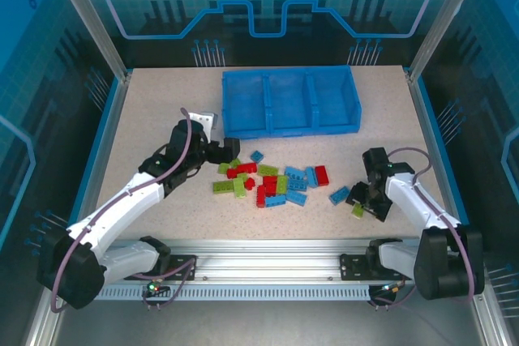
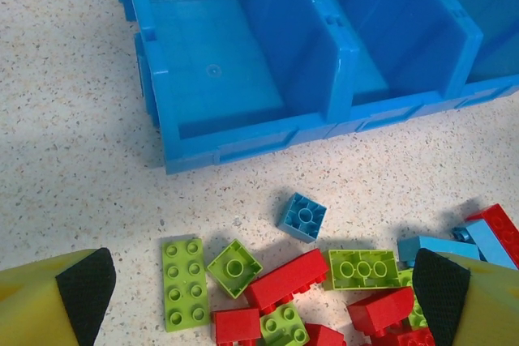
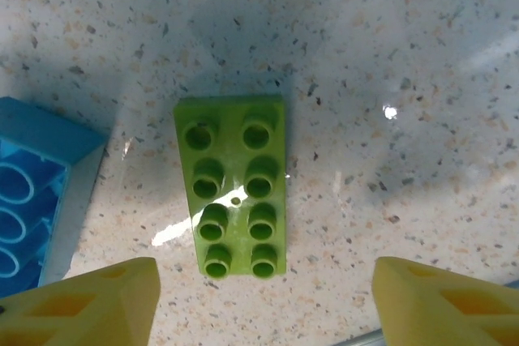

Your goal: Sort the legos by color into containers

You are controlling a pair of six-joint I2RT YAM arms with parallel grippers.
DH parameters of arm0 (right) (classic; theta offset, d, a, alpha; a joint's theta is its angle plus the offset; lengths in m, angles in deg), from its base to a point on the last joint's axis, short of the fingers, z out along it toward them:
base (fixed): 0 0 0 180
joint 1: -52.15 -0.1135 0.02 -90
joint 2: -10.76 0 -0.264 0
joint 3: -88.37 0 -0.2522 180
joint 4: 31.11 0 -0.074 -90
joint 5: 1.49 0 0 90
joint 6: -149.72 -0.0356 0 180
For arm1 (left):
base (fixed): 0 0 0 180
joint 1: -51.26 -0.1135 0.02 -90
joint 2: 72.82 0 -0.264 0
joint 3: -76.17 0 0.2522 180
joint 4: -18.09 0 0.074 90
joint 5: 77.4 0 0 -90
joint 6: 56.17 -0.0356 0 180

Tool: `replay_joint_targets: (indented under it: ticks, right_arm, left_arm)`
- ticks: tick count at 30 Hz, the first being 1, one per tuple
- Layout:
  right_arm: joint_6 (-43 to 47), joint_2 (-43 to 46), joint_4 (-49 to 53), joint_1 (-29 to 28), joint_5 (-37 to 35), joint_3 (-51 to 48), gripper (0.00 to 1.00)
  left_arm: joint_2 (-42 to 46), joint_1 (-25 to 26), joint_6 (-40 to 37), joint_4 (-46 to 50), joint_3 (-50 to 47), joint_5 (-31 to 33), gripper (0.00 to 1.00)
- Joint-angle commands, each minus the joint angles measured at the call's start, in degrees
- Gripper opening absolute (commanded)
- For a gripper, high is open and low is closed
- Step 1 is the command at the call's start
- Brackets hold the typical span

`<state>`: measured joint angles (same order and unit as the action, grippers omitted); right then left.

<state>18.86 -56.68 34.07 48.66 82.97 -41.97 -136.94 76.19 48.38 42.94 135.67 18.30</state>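
Observation:
The legos (image 1: 268, 180), in red, lime green and light blue, lie in a loose heap mid-table in front of the containers (image 1: 290, 101), one blue tray with three compartments. My left gripper (image 1: 220, 151) hangs wide open at the heap's left end; between its fingers lie a lime flat brick (image 2: 182, 281), a red brick (image 2: 288, 279) and an upturned light blue brick (image 2: 302, 216). My right gripper (image 3: 263, 297) is open over a lone lime green brick (image 3: 233, 186) lying studs up, with a gap on each side. A light blue brick (image 3: 32, 192) lies just left of it.
The tray's near wall (image 2: 243, 139) stands a short way beyond the heap. Bare speckled tabletop (image 1: 154, 119) surrounds the bricks. A blue rim (image 1: 430, 143) bounds the table at the sides, and a metal rail (image 1: 268, 253) runs along the near edge.

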Motion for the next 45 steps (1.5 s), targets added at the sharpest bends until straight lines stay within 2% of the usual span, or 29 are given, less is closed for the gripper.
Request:
replay_joint_targets:
  ticks: [1, 10, 12, 17, 21, 31, 34, 38, 41, 45]
  right_arm:
    - [0.7, -2.9, -2.0, -0.7, -0.2, 0.7, 0.67]
    - [2.8, -10.3, -5.2, -0.9, -1.5, 1.2, 0.61]
    - [3.0, -10.9, -6.2, -0.9, -1.6, 0.8, 0.56]
    - [3.4, -10.0, -7.3, -0.9, -1.5, -0.2, 0.39]
    - [3.3, -9.0, -8.4, -0.8, -0.6, -0.8, 0.32]
    - [4.3, -2.6, -2.8, -1.3, -1.3, 5.8, 0.25]
    - [4.7, 0.2, -1.7, -3.4, -0.6, 10.1, 0.26]
    - [4.8, -0.3, -4.3, -9.5, 2.3, 17.5, 0.27]
    - [5.7, -5.6, -7.9, -15.0, 4.6, 24.7, 0.27]
    - [8.5, -17.2, -13.1, -20.9, 9.7, 36.6, 0.27]
  left_arm:
    - [1.2, 0.3, 1.7, -0.7, -0.5, -0.7, 0.99]
    - [1.6, 0.3, 1.6, -0.2, -0.3, -0.2, 0.99]
    - [1.6, 0.3, 1.7, -0.2, -0.1, 0.0, 0.99]
    - [1.6, 0.3, 1.7, 0.0, -0.1, 0.2, 0.99]
    - [1.7, 0.3, 1.7, 0.2, -0.2, 0.3, 0.99]
    - [1.2, 0.3, 2.2, 1.1, -0.1, 2.0, 0.99]
    - [0.9, 0.3, 2.6, 1.1, 0.0, 2.0, 0.99]
    - [0.5, 0.3, 2.8, 1.2, 0.2, 2.7, 0.99]
    - [-0.3, 0.3, 3.8, 2.5, 0.7, 4.2, 0.99]
    - [-1.4, 0.3, 5.5, 5.2, 1.9, 5.1, 0.99]
